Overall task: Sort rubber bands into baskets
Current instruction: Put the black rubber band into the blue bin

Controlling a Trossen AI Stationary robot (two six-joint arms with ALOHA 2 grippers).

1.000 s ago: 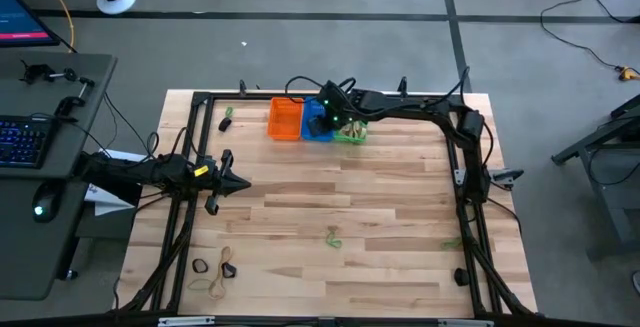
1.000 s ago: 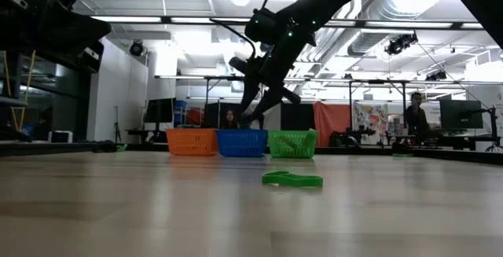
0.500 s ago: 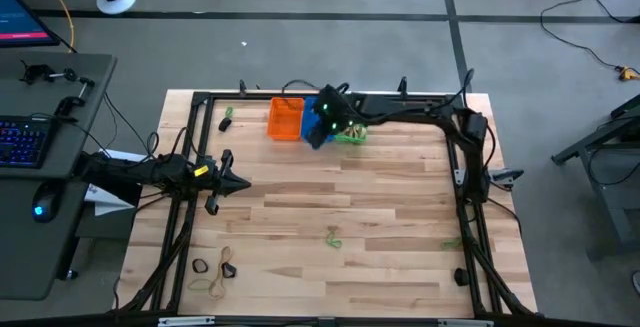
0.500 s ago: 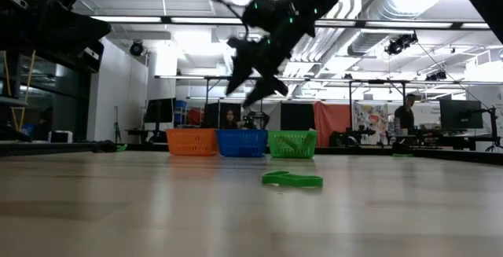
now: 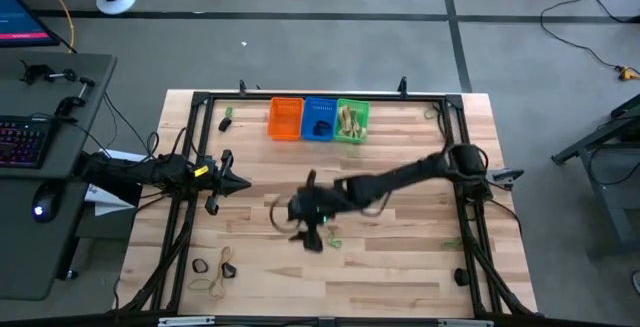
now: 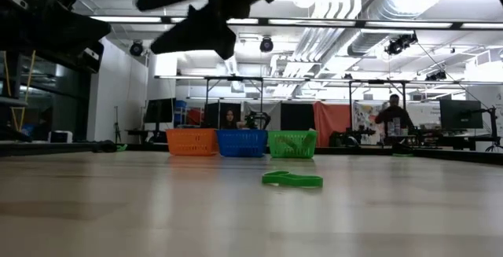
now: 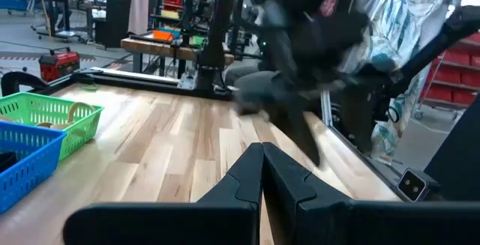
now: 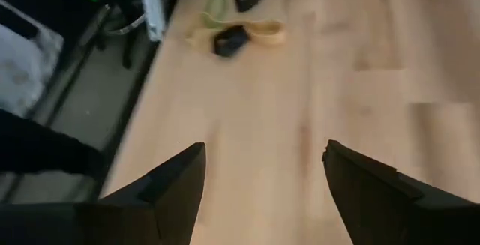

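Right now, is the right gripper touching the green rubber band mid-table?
Apart. The low view shows the right gripper high above the green rubber band, which lies flat on the table.

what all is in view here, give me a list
baskets: three in a row at the table's far edge, orange basket, blue basket, green basket
tan bands: a few, inside the green basket
green band: one, mid-table, close to the right tool
green bands near the right edge: two
green band by the far left corner: one
tan and black bands: a small cluster, near left corner
table: one, light wood
people: two, in the room behind
left tool: shut, at the table's left side
right tool: open, empty, above mid-table
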